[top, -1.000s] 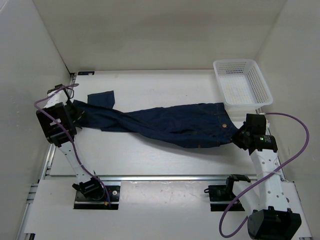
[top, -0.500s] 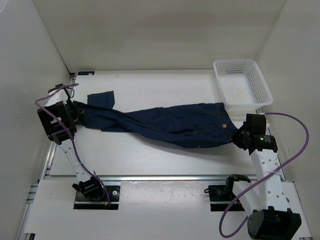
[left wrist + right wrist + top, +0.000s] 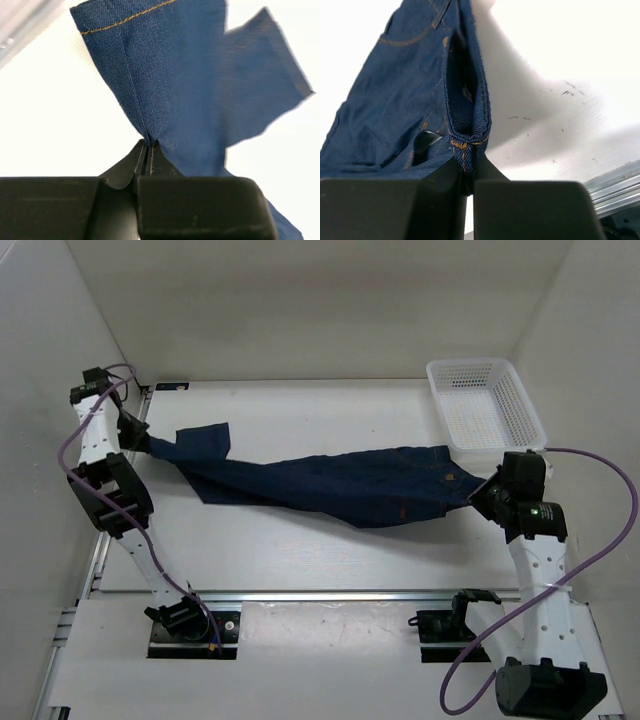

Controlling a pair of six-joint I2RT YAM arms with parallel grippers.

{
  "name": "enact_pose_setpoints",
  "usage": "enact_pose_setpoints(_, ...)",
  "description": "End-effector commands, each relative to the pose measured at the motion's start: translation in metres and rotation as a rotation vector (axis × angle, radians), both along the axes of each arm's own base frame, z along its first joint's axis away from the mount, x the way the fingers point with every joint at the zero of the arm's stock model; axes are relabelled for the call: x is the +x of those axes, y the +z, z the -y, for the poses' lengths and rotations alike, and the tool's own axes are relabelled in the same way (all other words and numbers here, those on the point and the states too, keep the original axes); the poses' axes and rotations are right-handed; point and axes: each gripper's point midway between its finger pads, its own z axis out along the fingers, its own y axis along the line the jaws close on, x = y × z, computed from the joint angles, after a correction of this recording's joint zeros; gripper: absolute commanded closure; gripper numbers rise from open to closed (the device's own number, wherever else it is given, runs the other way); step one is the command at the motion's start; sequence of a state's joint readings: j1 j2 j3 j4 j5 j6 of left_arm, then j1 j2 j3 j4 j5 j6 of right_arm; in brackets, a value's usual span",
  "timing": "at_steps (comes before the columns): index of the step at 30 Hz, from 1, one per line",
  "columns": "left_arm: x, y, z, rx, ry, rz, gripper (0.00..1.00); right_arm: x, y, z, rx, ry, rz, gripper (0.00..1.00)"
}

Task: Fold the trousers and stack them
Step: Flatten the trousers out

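Observation:
The trousers (image 3: 330, 488), dark navy denim with orange stitching, stretch across the table from left to right. My left gripper (image 3: 140, 443) is shut on a leg hem at the far left, and the cloth (image 3: 190, 90) fans out from its pinched tips (image 3: 148, 146). At the right my right gripper (image 3: 478, 496) is shut on the waistband, whose seam (image 3: 467, 142) is clamped between the fingers. The second leg's hem (image 3: 203, 432) lies loose on the table behind the held one.
A white mesh basket (image 3: 485, 405) stands at the back right corner, just behind my right arm. White walls close in the table on the left, back and right. A metal rail (image 3: 320, 594) runs along the near edge.
My left gripper has closed on the leg hem and the left arm has risen toward the back left. The right gripper moved slightly right and back, pulling the trousers straighter.

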State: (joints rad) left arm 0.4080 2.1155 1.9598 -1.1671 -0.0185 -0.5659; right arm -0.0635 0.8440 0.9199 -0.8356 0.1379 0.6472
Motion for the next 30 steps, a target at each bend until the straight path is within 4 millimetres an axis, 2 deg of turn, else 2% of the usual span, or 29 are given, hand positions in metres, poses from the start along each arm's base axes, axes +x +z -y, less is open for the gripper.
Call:
enact_pose_setpoints(1, -0.012, 0.089, -0.004, 0.09, 0.03, 0.159, 0.9, 0.002, 0.025, 0.016, -0.072, -0.055, 0.064, 1.0)
enact_pose_setpoints(2, -0.017, 0.09, -0.002, 0.09, 0.03, 0.158, 0.9, -0.003, 0.032, 0.018, -0.064, -0.091, 0.089, 1.0)
enact_pose_setpoints(3, -0.022, 0.093, -0.004, 0.091, 0.039, 0.16, 0.9, -0.008, 0.033, 0.022, -0.074, -0.119, 0.089, 1.0)
enact_pose_setpoints(4, -0.03, 0.087, 0.0, 0.082, 0.039, 0.139, 0.9, -0.013, 0.034, 0.022, -0.075, -0.12, 0.092, 1.0)
enact_pose_setpoints(5, -0.041, 0.096, -0.003, 0.101, 0.054, 0.151, 0.9, -0.023, 0.032, 0.023, -0.069, -0.142, 0.094, 1.0)
enact_pose_setpoints(6, -0.047, 0.096, 0.0, 0.098, 0.054, 0.145, 0.9, -0.028, 0.031, 0.022, -0.052, -0.159, 0.097, 1.0)
enact_pose_setpoints(7, -0.061, 0.083, 0.0, 0.091, 0.068, 0.105, 0.9, -0.034, 0.027, 0.021, -0.045, -0.166, 0.091, 1.0)
enact_pose_setpoints(8, -0.073, 0.088, 0.002, 0.096, 0.079, 0.114, 0.9, -0.047, 0.025, 0.022, -0.041, -0.185, 0.076, 1.0)
enact_pose_setpoints(9, -0.08, 0.085, 0.003, 0.104, 0.082, 0.107, 0.9, -0.054, 0.022, 0.022, -0.013, -0.232, 0.063, 1.0)
enact_pose_setpoints(10, -0.097, 0.069, 0.003, 0.098, 0.098, 0.051, 0.9, -0.063, 0.018, 0.023, -0.007, -0.262, 0.043, 0.99)
enact_pose_setpoints(11, -0.107, 0.065, 0.003, 0.097, 0.122, 0.028, 0.9, -0.076, 0.012, 0.025, -0.011, -0.288, -0.01, 0.93)
enact_pose_setpoints(12, -0.113, 0.068, 0.006, 0.1, 0.122, 0.036, 0.9, -0.081, 0.013, 0.027, -0.017, -0.31, -0.023, 0.88)
enact_pose_setpoints(14, -0.139, 0.06, 0.001, 0.11, 0.152, -0.024, 0.9, -0.092, 0.017, 0.035, -0.038, -0.366, -0.019, 0.76)
enact_pose_setpoints(15, -0.147, 0.069, 0.004, 0.128, 0.156, -0.009, 0.86, -0.096, 0.017, 0.035, -0.038, -0.366, -0.018, 0.54)
enact_pose_setpoints(17, -0.158, 0.073, 0.001, 0.137, 0.141, -0.002, 0.74, -0.095, 0.027, 0.032, -0.017, -0.364, 0.021, 0.37)
enact_pose_setpoints(18, -0.159, 0.076, 0.002, 0.142, 0.142, 0.009, 0.48, -0.096, 0.029, 0.032, -0.009, -0.374, 0.023, 0.26)
enact_pose_setpoints(19, -0.157, 0.082, 0.003, 0.138, 0.138, 0.032, 0.37, -0.098, 0.033, 0.034, -0.018, -0.383, 0.03, 0.24)
enact_pose_setpoints(20, -0.153, 0.089, 0.009, 0.12, 0.116, 0.068, 0.29, -0.098, 0.033, 0.036, -0.025, -0.389, 0.031, 0.24)
enact_pose_setpoints(23, -0.136, 0.101, 0.019, 0.105, 0.06, 0.138, 0.27, -0.09, 0.044, 0.039, -0.045, -0.377, 0.059, 0.33)
enact_pose_setpoints(24, -0.129, 0.111, 0.017, 0.133, 0.053, 0.167, 0.27, -0.09, 0.047, 0.039, -0.044, -0.377, 0.069, 0.4)
enact_pose_setpoints(25, -0.126, 0.118, 0.021, 0.137, 0.054, 0.19, 0.28, -0.08, 0.053, 0.04, -0.05, -0.368, 0.097, 0.6)
enact_pose_setpoints(27, -0.113, 0.126, 0.022, 0.165, 0.032, 0.237, 0.37, -0.068, 0.055, 0.032, -0.055, -0.281, 0.099, 0.76)
enact_pose_setpoints(28, -0.108, 0.128, 0.024, 0.168, 0.011, 0.256, 0.4, -0.051, 0.062, 0.027, -0.048, -0.23, 0.139, 0.88)
enact_pose_setpoints(29, -0.099, 0.127, 0.028, 0.156, -0.019, 0.272, 0.47, -0.042, 0.059, 0.019, -0.045, -0.152, 0.141, 0.89)
enact_pose_setpoints(30, -0.086, 0.128, 0.041, 0.136, -0.086, 0.297, 0.51, -0.034, 0.056, 0.012, -0.05, -0.074, 0.133, 0.93)
